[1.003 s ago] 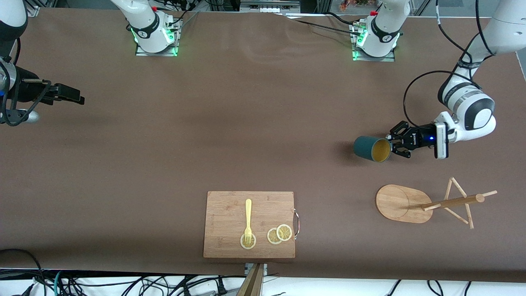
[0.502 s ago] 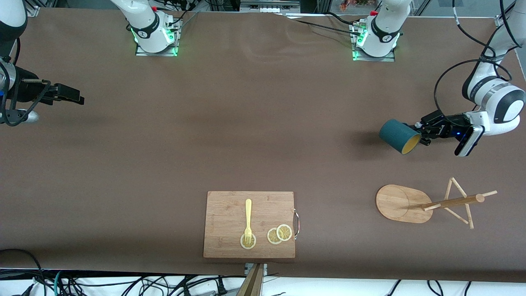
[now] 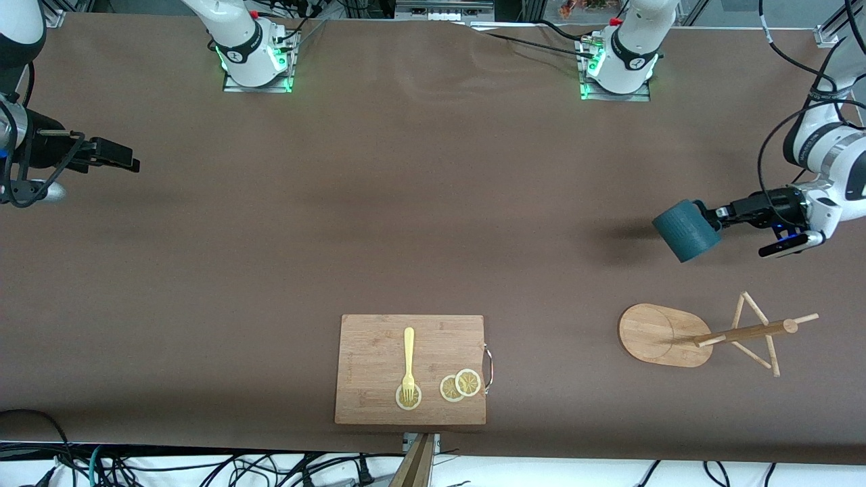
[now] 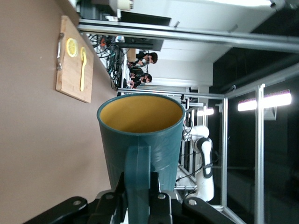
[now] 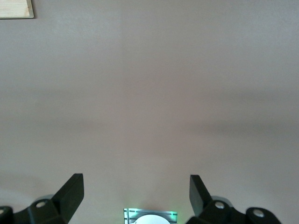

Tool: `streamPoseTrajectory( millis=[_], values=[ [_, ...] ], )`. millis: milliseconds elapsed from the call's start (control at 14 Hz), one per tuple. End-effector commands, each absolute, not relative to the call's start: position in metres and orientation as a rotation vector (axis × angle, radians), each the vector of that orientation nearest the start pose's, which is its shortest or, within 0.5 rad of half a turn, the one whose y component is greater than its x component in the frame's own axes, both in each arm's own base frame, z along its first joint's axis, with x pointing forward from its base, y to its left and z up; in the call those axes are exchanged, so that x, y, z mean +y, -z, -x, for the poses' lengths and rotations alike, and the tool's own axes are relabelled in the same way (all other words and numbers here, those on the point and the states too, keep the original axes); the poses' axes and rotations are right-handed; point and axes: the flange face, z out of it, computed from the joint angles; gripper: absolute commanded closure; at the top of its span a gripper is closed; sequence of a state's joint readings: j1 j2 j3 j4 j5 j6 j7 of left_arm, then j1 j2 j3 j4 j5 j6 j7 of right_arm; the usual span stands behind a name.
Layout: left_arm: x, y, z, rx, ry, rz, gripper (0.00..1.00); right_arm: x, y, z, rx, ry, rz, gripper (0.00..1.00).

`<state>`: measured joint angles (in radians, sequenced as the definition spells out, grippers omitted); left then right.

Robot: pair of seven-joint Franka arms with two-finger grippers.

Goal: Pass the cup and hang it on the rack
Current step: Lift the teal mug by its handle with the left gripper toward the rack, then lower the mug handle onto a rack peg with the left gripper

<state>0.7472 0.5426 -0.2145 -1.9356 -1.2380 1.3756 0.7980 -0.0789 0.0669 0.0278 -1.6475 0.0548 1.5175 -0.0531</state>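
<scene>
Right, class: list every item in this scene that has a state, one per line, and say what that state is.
cup: held in the air by its handle, tipped on its side, empty.
left gripper: fingers shut on the cup's handle, over the table near the rack.
right gripper: fingers open, holding nothing, waiting above bare table.
rack: standing upright, no cup on its pegs.
cutting board: lying flat, carrying a fork and lemon slices.

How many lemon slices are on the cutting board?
3, all on the cutting board: one lemon slice under the fork tines, two overlapping slices beside the board's metal handle.
</scene>
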Motion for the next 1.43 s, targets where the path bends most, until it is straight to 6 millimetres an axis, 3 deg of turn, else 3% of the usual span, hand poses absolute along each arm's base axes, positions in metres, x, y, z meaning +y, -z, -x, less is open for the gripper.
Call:
streamPoseTrajectory(
  millis=[0, 358, 717, 860, 1075, 1362],
  values=[
    [0.194, -0.261, -0.54, 0.312, 0.035, -1.452, 1.0, -0.019, -0.551, -0.56, -0.004, -0.301, 3.043, 0.0],
    [0.209, -0.28, -0.554, 0.46, 0.143, -1.412, 1.0, -0.013, -0.551, -0.56, -0.015, -0.306, 3.044, 0.0],
    [0.229, -0.282, -0.582, 0.456, 0.1, -1.437, 1.0, -0.014, -0.553, -0.561, -0.015, -0.286, 3.048, 0.0],
    [0.245, -0.278, -0.599, 0.44, 0.065, -1.444, 1.0, -0.016, -0.553, -0.56, -0.011, -0.288, 3.048, 0.0],
    [0.248, -0.269, -0.605, 0.468, 0.061, -1.448, 1.0, -0.019, -0.553, -0.56, -0.013, -0.289, 3.047, 0.0],
    [0.273, -0.256, -0.627, 0.466, -0.01, -1.478, 1.0, -0.019, -0.552, -0.56, -0.015, -0.294, 3.046, 0.0]
  ],
)
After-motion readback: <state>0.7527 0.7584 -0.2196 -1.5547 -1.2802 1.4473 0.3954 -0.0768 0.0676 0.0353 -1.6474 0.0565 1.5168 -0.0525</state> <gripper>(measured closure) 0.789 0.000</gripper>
